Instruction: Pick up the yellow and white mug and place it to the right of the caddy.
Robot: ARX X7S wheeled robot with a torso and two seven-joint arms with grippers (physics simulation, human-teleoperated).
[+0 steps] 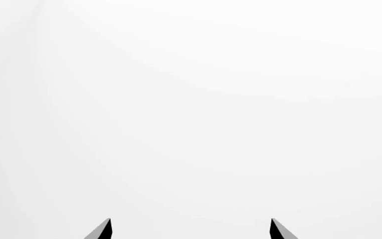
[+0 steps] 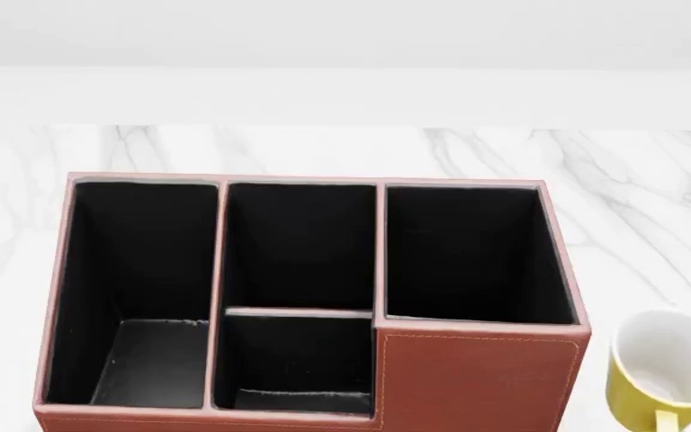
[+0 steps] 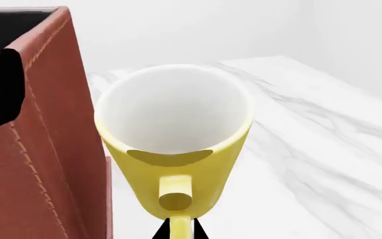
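Mug (image 2: 668, 371), yellow and white, upright just right of caddy (image 2: 478, 378), right gripper (image 3: 179, 230) apparently pinching its handle, release likely pending; left gripper (image 1: 189, 230) spread, empty.

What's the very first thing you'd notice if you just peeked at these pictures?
The big reddish-brown caddy fills the middle of the head view, with four black-lined compartments, on a white marble table. Just to its right stands the small yellow and white mug, upright and empty. In the right wrist view the right tool is at the mug's handle.
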